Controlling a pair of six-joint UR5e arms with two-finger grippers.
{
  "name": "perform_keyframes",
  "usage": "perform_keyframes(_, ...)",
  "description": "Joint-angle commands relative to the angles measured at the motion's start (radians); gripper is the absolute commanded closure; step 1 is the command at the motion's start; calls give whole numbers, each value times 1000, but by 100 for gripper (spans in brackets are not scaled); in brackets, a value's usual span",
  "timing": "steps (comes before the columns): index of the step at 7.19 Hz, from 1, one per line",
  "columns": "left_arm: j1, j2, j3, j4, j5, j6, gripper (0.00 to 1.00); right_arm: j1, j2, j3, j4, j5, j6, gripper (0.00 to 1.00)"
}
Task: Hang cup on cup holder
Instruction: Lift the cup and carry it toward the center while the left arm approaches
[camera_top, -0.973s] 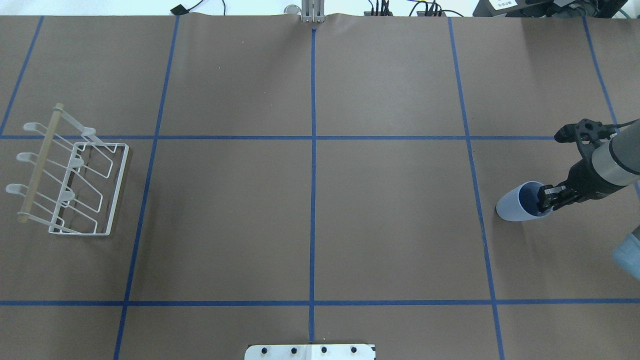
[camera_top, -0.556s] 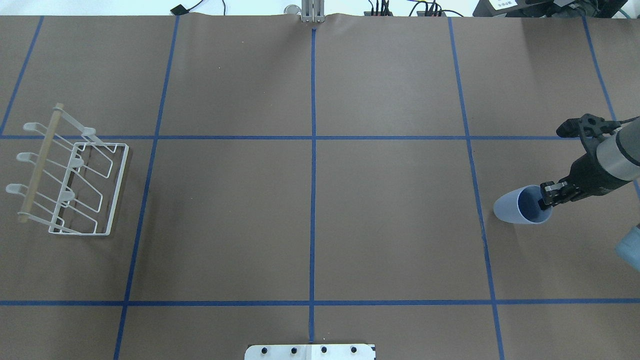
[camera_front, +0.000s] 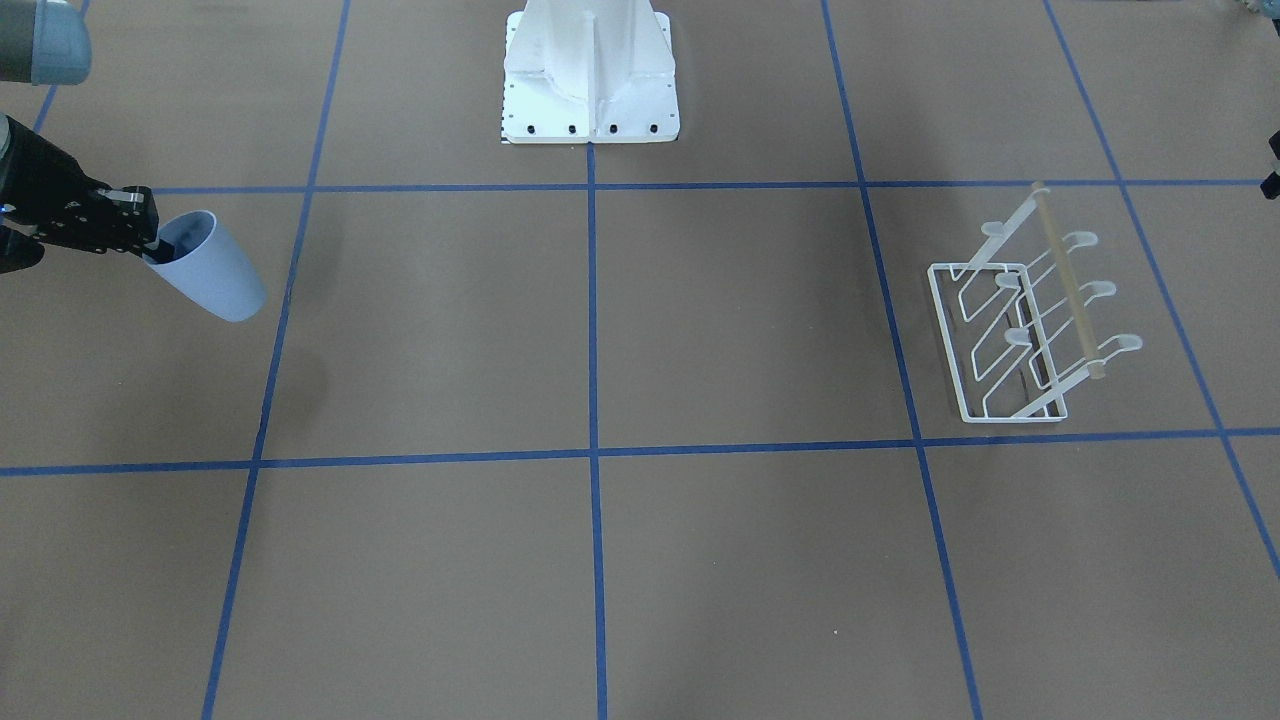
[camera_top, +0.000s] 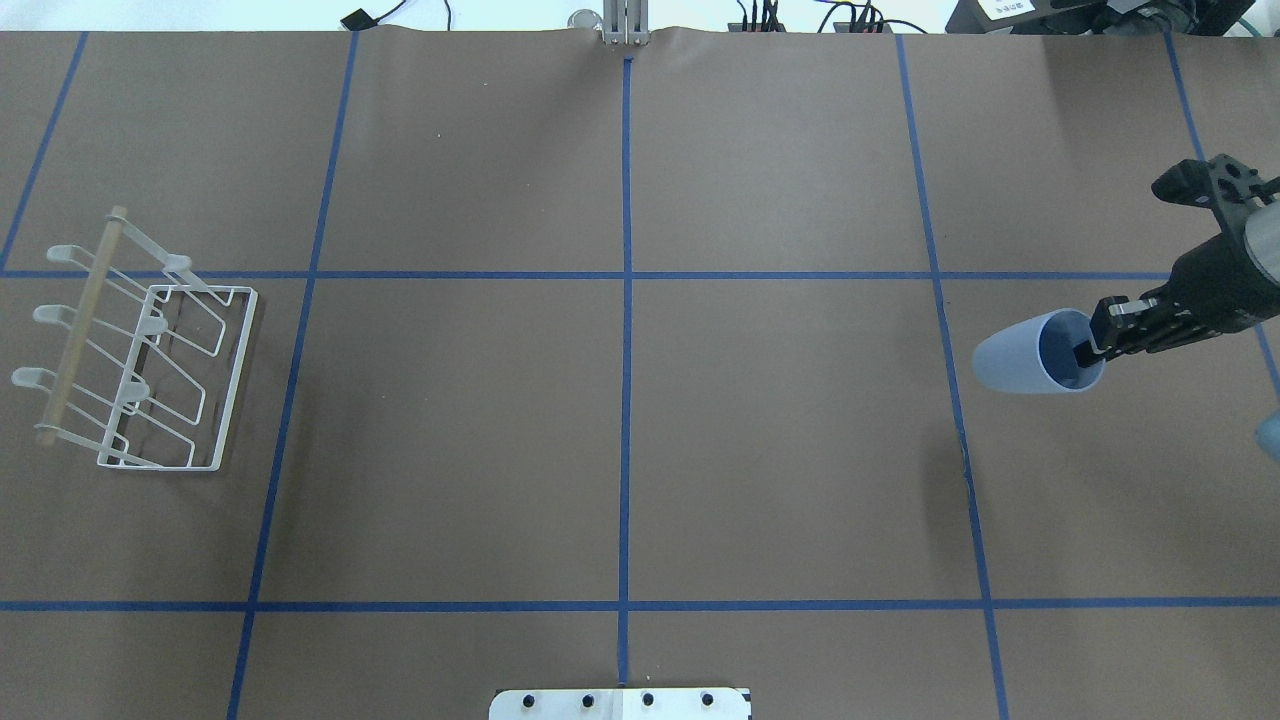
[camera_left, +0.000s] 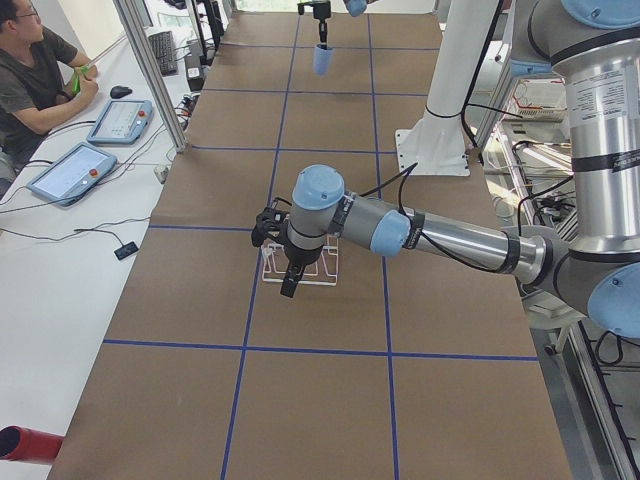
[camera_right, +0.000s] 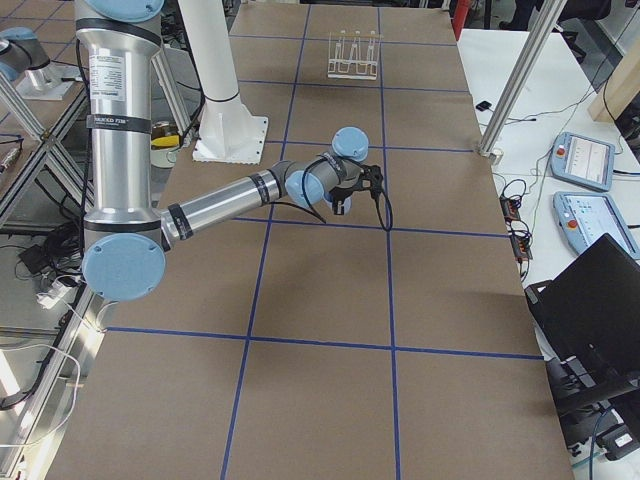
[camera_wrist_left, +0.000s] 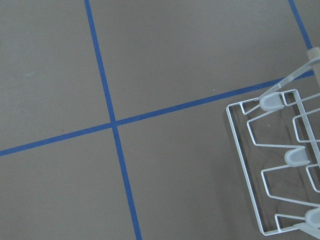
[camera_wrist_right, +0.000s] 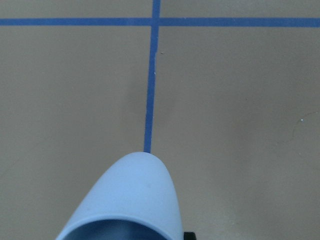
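Observation:
The light blue cup (camera_top: 1030, 352) is in the air at the table's right end, tilted with its base toward the table's middle. My right gripper (camera_top: 1095, 345) is shut on its rim, one finger inside. The cup also shows in the front view (camera_front: 205, 268) with that gripper (camera_front: 150, 245), and at the bottom of the right wrist view (camera_wrist_right: 135, 200). The white wire cup holder (camera_top: 150, 370) with its wooden bar stands at the far left, and shows in the left wrist view (camera_wrist_left: 280, 165). My left gripper (camera_left: 290, 280) hovers over the holder (camera_left: 300, 262); it is open.
Blue tape lines (camera_top: 625, 350) divide the brown table cover. The white robot base (camera_front: 590, 70) stands at the middle of the near edge. Cables and plugs (camera_top: 760, 15) lie along the far edge. An operator (camera_left: 30, 80) sits by tablets beside the table.
My right gripper has lifted the cup and carried it toward the table's far side. The cup now tilts more toward level. The cup holder has not moved.

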Motion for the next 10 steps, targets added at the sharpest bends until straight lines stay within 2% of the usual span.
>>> perform_keyframes(1,2,-28,9,-52,-6,-62,1,-6,109,-25,155,12,335,100)
perform_keyframes(3,71,-85,13,-74,1,-63,1,-18,137,-54,338,0,589,100)
perform_keyframes(4,79,-99,6,-100,-6,-106,1,-18,149,-56,378,-9,655,100)
perform_keyframes(5,114,-129,12,-178,-3,-196,1,-18,184,-56,378,-15,741,100)
perform_keyframes(6,181,-151,15,-251,3,-329,1,-18,227,-56,380,-15,857,100)
perform_keyframes(10,329,-312,6,-400,-3,-911,1,-45,350,-50,392,-4,1062,100)
